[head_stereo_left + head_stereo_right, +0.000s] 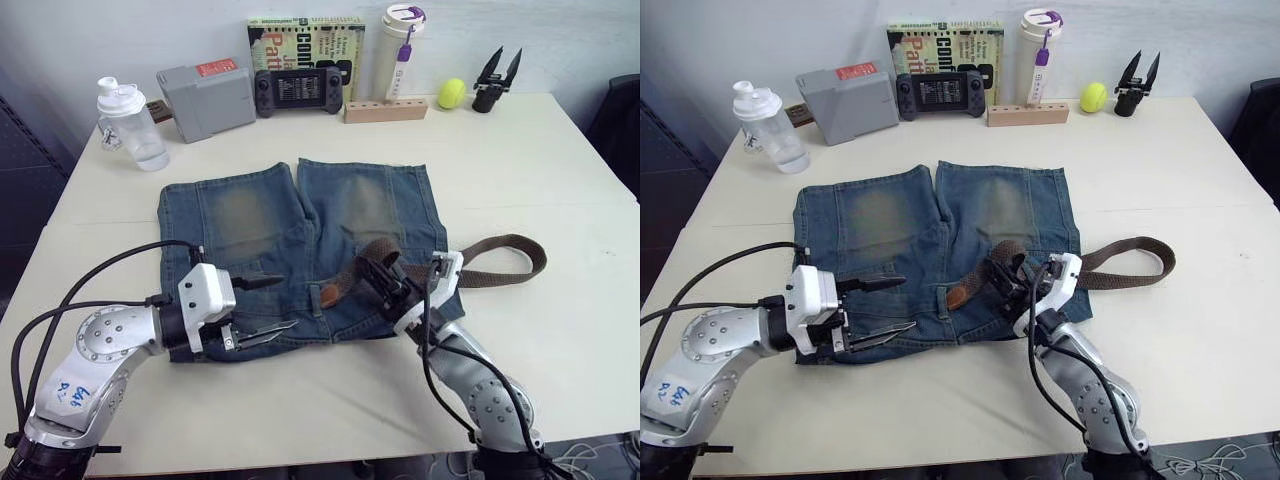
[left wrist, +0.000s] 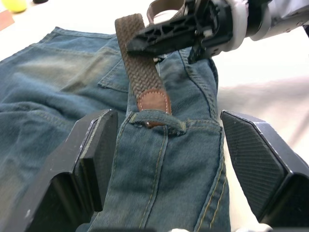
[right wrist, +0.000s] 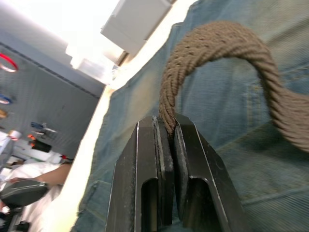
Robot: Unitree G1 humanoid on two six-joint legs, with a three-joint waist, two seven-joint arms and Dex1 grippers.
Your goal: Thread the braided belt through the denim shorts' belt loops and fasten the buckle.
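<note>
The denim shorts (image 1: 300, 240) lie flat on the table, waistband toward me. The braided belt (image 1: 500, 262) curves from the table at the right onto the shorts. My right gripper (image 1: 375, 275) is shut on the belt (image 3: 217, 43) a short way behind its leather tip (image 2: 153, 102). That tip touches a belt loop (image 2: 157, 121) at the middle of the waistband. My left gripper (image 1: 262, 307) stands open over the waistband, one finger on each side of that loop. The buckle is hidden.
Along the far edge stand a clear bottle (image 1: 130, 125), a grey box (image 1: 208, 100), a game controller (image 1: 298, 92), a book (image 1: 305, 40), a white tumbler (image 1: 400, 50), a wooden block (image 1: 385, 110), a tennis ball (image 1: 451, 93) and a black tool (image 1: 497, 80).
</note>
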